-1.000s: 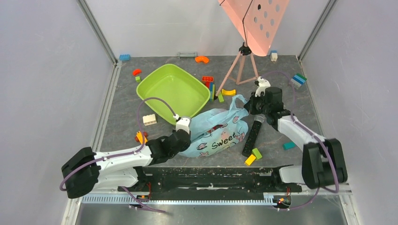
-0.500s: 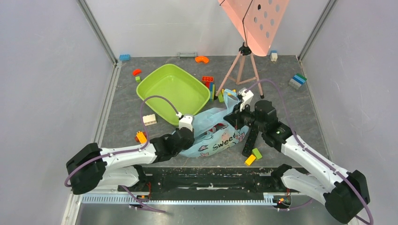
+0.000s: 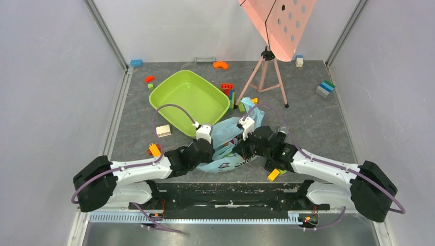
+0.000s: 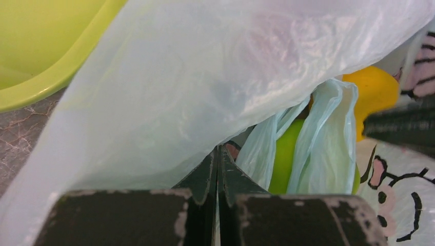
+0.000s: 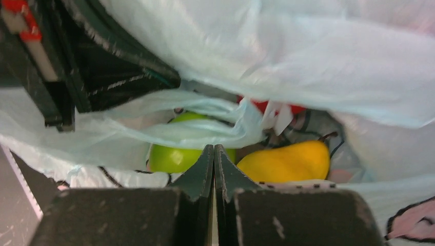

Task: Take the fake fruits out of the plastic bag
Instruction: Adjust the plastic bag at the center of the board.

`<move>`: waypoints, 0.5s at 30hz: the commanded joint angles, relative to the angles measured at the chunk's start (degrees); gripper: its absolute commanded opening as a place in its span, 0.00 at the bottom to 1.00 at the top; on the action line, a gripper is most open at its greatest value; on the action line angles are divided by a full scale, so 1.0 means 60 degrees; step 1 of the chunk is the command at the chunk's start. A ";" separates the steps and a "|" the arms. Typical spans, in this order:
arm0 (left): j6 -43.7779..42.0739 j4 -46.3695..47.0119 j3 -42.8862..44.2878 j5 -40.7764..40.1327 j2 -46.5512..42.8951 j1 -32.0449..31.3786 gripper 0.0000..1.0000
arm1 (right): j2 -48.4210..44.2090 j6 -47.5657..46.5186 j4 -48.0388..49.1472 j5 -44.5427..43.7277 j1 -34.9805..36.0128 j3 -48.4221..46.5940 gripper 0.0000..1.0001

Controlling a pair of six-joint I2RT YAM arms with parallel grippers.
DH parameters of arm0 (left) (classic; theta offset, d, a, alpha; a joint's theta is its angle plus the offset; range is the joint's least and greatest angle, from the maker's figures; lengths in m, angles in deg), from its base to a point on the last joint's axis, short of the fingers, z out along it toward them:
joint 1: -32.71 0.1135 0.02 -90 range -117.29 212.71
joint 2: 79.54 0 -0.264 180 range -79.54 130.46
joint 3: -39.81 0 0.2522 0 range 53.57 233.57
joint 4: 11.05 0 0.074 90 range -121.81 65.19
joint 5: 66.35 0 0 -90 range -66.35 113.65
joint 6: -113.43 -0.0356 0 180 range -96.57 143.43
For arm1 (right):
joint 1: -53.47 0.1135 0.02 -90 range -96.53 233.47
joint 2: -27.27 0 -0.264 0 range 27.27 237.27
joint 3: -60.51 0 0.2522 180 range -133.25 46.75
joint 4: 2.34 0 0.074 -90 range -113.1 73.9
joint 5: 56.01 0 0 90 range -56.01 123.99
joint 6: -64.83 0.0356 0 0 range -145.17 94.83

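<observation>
Just beyond the closed right gripper (image 5: 214, 148), inside the crinkly translucent plastic bag (image 5: 308, 61), lie a glossy green apple (image 5: 174, 156) and a pointed yellow fruit (image 5: 287, 161); the left gripper (image 4: 218, 151) is closed too.

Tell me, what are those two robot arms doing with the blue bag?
Both arms are working at the plastic bag to empty it. The left gripper and the right gripper are both shut, right at its opening. A green apple, a yellow fruit and something red are still inside the bag.
</observation>
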 commanded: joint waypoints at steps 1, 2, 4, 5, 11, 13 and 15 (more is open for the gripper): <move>0.0458 0.0446 0.0148 -0.0112 0.0218 -0.0017 0.02 | -0.0817 0.0637 0.0457 -0.1273 0.0853 0.0981 0.00; 0.0514 0.0460 0.0144 -0.0157 0.0254 -0.0009 0.02 | -0.1027 0.0946 0.0602 -0.1533 0.1011 0.1385 0.00; 0.0524 0.0462 0.0146 -0.0198 0.0321 -0.0008 0.02 | -0.1314 0.1512 0.0919 -0.1867 0.1274 0.2131 0.00; 0.0550 0.0460 0.0149 -0.0222 0.0347 -0.0003 0.02 | -0.1424 0.1742 0.1053 -0.2076 0.1441 0.2492 0.00; 0.0619 0.0460 0.0087 -0.0273 0.0360 -0.0010 0.02 | -0.1494 0.2627 0.1336 -0.3339 0.2381 0.3512 0.00; 0.0625 0.0460 0.0053 -0.0282 0.0375 -0.0004 0.02 | -0.1265 0.2722 0.1083 -0.3792 0.2615 0.3497 0.00; 0.0630 0.0460 -0.0001 -0.0312 0.0347 -0.0003 0.02 | -0.1062 0.2769 0.0950 -0.4034 0.2791 0.3491 0.00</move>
